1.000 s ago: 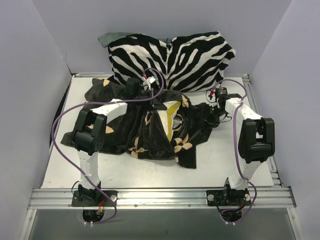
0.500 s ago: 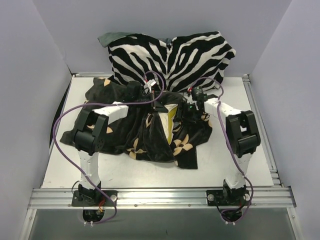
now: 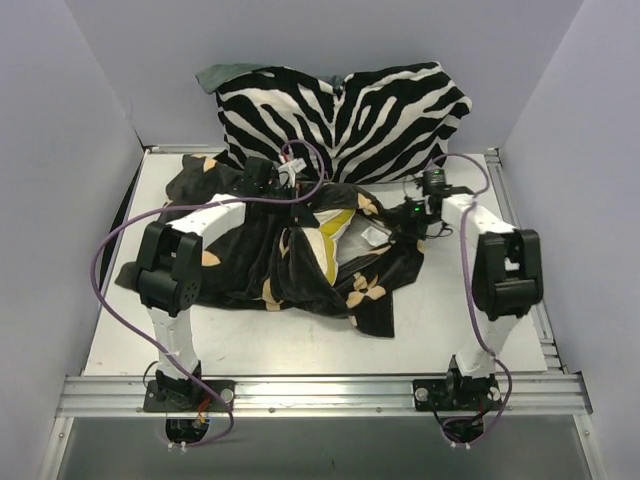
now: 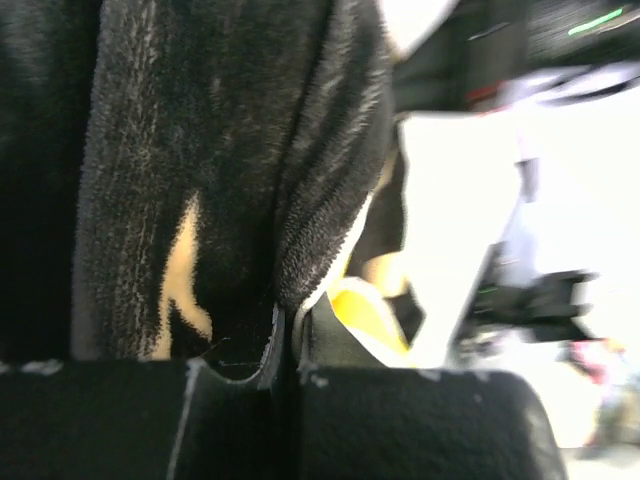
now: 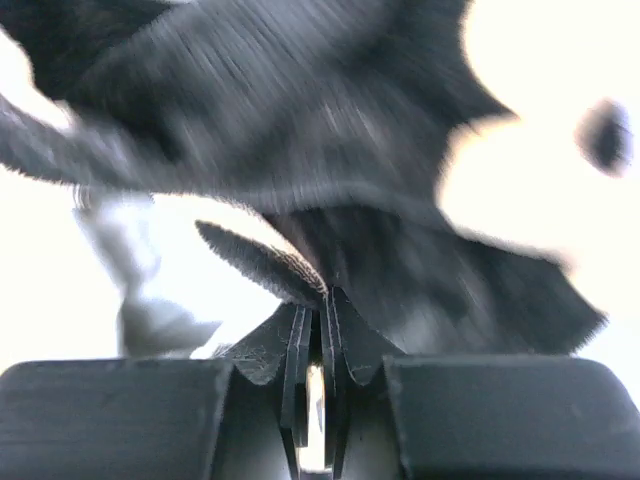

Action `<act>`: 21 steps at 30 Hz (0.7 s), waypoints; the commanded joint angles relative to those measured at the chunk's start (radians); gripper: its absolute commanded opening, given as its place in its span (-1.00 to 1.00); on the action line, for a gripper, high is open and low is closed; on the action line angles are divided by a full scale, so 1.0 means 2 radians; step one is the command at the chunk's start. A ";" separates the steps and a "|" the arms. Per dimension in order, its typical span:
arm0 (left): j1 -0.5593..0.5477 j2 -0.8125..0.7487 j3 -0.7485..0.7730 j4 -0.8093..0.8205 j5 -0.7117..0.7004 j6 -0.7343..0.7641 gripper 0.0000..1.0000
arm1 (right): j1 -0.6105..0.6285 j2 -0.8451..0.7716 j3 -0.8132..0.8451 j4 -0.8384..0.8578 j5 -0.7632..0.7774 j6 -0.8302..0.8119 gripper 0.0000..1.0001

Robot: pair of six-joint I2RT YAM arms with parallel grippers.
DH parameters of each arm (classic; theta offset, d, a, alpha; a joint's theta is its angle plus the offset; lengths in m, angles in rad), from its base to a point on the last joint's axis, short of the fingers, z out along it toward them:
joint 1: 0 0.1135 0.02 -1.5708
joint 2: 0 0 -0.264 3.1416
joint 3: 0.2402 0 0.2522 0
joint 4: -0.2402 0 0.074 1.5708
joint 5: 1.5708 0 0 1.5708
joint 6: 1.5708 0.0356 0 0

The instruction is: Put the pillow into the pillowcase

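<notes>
The black pillowcase (image 3: 250, 255) with tan motifs lies crumpled across the middle of the table. Its mouth gapes to the right, and the cream-yellow pillow (image 3: 335, 232) shows partly inside it. My left gripper (image 3: 303, 190) is at the far upper rim of the mouth. In the left wrist view it (image 4: 287, 340) is shut on the pillowcase (image 4: 200, 150) hem, with the pillow's (image 4: 365, 310) yellow edge just beside. My right gripper (image 3: 405, 215) is at the right rim. In the right wrist view it (image 5: 322, 298) is shut on a fold of pillowcase (image 5: 350, 130).
A large zebra-striped cushion (image 3: 340, 115) leans against the back wall right behind both grippers, with a grey-green cloth (image 3: 215, 76) at its left corner. Bare white table (image 3: 460, 310) shows at the front and right. Walls close in on both sides.
My right gripper reached left to the pillowcase, shut on its rim and pulled back right, widening the mouth so more pillow shows. The left gripper kept its grip and shifted slightly.
</notes>
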 commanded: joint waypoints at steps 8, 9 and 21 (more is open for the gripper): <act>-0.030 0.015 0.039 -0.291 -0.081 0.341 -1.00 | -0.065 -0.124 -0.005 0.003 -0.195 0.014 -1.00; -0.036 0.017 0.043 -0.291 -0.080 0.345 -1.00 | -0.062 -0.124 -0.005 0.016 -0.218 0.023 -1.00; -0.082 0.079 0.073 -0.294 -0.091 0.340 -1.00 | -0.045 -0.164 0.026 0.062 -0.369 0.071 -1.00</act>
